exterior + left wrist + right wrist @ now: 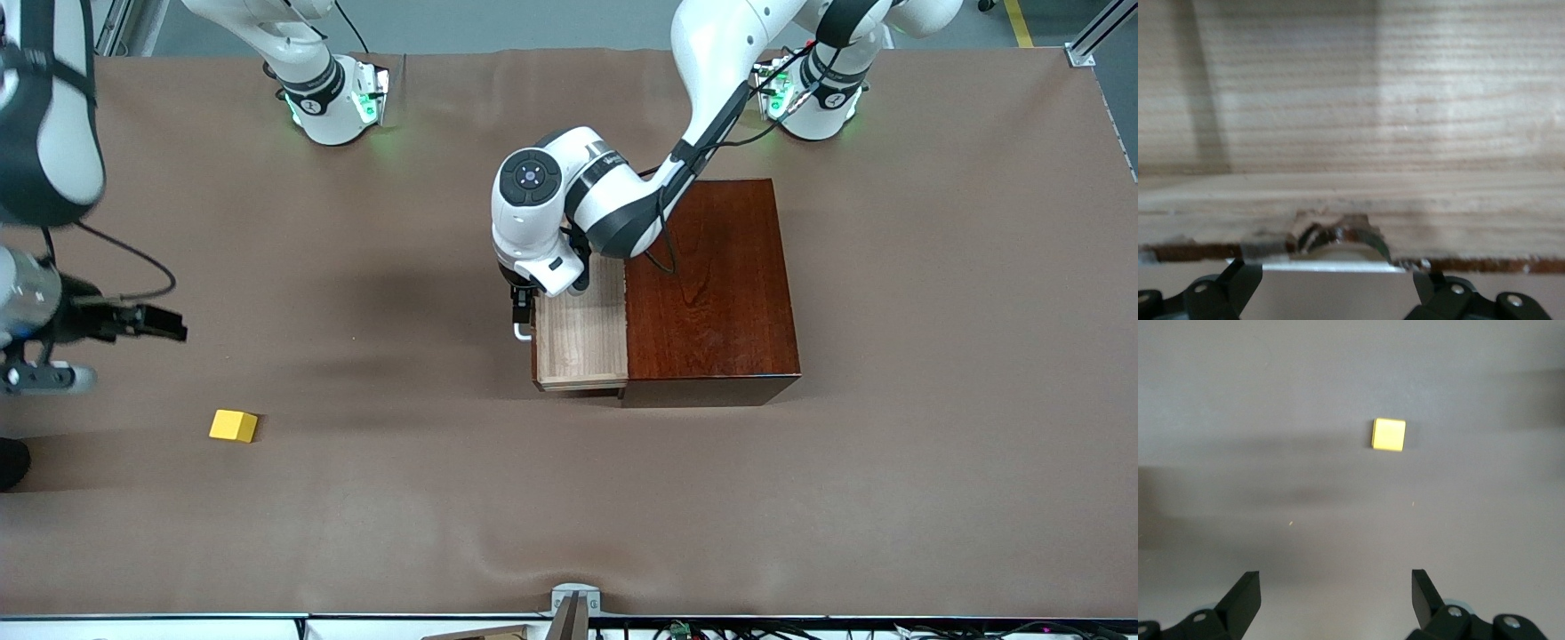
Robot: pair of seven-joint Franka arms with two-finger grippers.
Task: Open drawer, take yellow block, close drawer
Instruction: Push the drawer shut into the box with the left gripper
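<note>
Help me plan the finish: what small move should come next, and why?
Probably the left gripper, at the white U-shaped bar handle, should push the pale-wood drawer shut: it stands open and looks empty, while the small yellow block lies on the table under the open right gripper.

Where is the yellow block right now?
The yellow block lies on the brown table, toward the right arm's end, nearer the front camera than the open drawer.

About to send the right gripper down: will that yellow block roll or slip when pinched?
The block looks like a flat-faced cube lying on the table, so it probably won't roll. Plain parallel faces should suit the right gripper, whose fingers are spread wider than it. It is small, likely light; a nudge may slide it.
</note>
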